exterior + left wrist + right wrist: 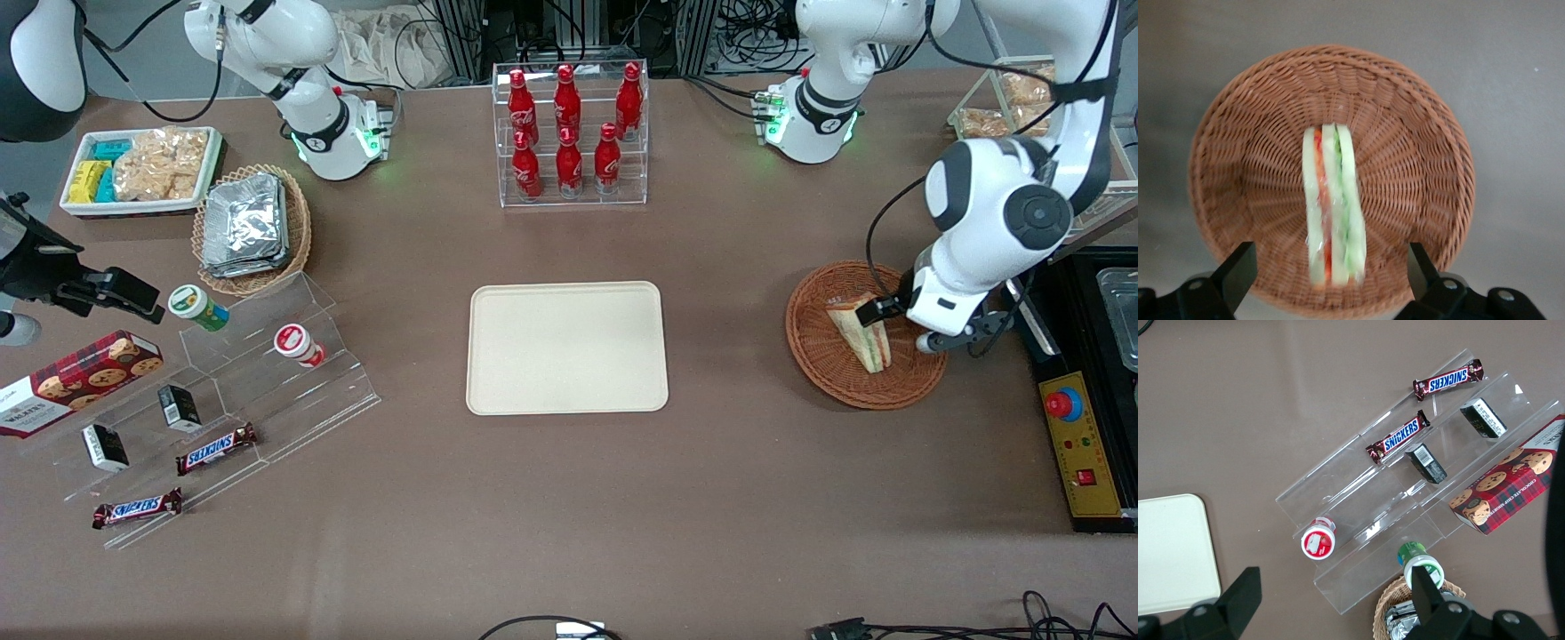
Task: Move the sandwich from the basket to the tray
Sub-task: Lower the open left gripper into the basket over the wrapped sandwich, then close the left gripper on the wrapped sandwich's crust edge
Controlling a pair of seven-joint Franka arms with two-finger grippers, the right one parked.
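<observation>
Gripper above the sandwich in the basket

The tray (567, 348) lies bare at the table's middle; toward the working arm's end, the sandwich (861, 331) stands in the basket (818, 356), and the gripper (1331, 267) hovers over it, fingers (1238, 270) spread apart.

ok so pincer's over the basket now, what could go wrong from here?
1. The sandwich stands on edge in the basket. The open pincer is still well above it, and an off-centre close could tip it over.
2. Its clear wrap looks slippery, so it may slide out during the lift.
3. The fingers are still high above the basket and could snag its rim while descending.
</observation>
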